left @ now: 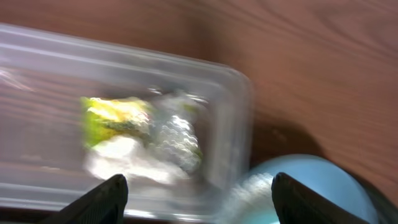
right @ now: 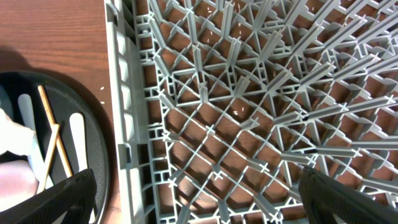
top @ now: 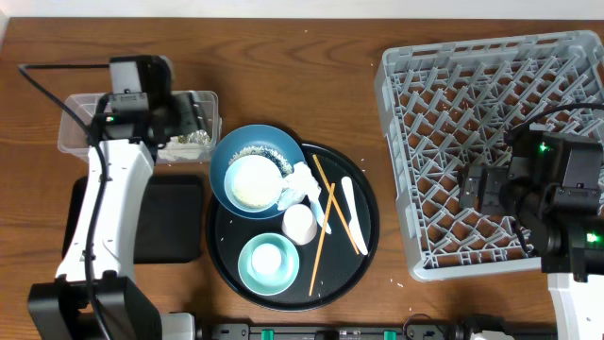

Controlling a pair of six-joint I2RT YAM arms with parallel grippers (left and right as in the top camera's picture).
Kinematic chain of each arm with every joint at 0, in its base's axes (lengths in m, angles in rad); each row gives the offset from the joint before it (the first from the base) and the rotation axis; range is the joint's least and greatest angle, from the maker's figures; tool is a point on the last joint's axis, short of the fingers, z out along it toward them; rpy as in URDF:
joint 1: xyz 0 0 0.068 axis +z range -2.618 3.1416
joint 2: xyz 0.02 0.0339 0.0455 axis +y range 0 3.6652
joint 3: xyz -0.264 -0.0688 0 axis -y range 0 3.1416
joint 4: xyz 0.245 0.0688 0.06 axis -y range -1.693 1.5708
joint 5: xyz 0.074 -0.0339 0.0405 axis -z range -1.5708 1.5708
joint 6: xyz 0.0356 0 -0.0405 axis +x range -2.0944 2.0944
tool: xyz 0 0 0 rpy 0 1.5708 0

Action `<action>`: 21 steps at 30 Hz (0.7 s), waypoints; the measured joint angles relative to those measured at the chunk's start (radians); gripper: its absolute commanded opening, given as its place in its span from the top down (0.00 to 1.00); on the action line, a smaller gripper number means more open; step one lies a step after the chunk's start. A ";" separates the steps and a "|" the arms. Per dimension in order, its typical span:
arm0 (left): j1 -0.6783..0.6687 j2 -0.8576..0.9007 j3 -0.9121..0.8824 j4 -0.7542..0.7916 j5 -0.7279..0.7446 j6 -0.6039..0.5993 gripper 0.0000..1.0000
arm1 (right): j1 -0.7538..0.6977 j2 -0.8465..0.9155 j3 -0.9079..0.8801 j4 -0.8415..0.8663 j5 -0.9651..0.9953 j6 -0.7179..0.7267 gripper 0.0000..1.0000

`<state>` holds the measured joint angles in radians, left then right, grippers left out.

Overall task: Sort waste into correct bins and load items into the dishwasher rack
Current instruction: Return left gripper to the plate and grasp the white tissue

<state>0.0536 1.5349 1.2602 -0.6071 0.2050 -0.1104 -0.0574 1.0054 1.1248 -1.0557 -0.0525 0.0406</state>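
Left wrist: wrapper [left: 115, 118] lies in tub [left: 186, 62] beneath left tool [left: 199, 186].

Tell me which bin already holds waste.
The clear plastic tub: a yellow-green wrapper and silver foil lie inside. The shallow black tray shows none.

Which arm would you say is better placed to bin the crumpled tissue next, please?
Left. The left fingers hover open over the clear tub, with the tissue nearby on the round tray; the right fingers are far off, over the rack.

Left pincer [left: 198, 200] and right pincer [right: 199, 200], jaws wide apart (both facing downward)
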 measured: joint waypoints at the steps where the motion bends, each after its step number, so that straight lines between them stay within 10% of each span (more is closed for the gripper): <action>1: -0.018 -0.003 0.000 -0.019 0.035 -0.004 0.25 | 0.000 0.000 0.000 0.000 0.000 0.000 0.01; 21: -0.441 0.067 -0.056 -0.202 0.081 -0.029 0.20 | 0.000 0.000 0.000 -0.009 0.000 0.000 0.01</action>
<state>-0.3878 1.6020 1.2045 -0.8093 0.2859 -0.1394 -0.0574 1.0054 1.1248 -1.0649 -0.0525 0.0406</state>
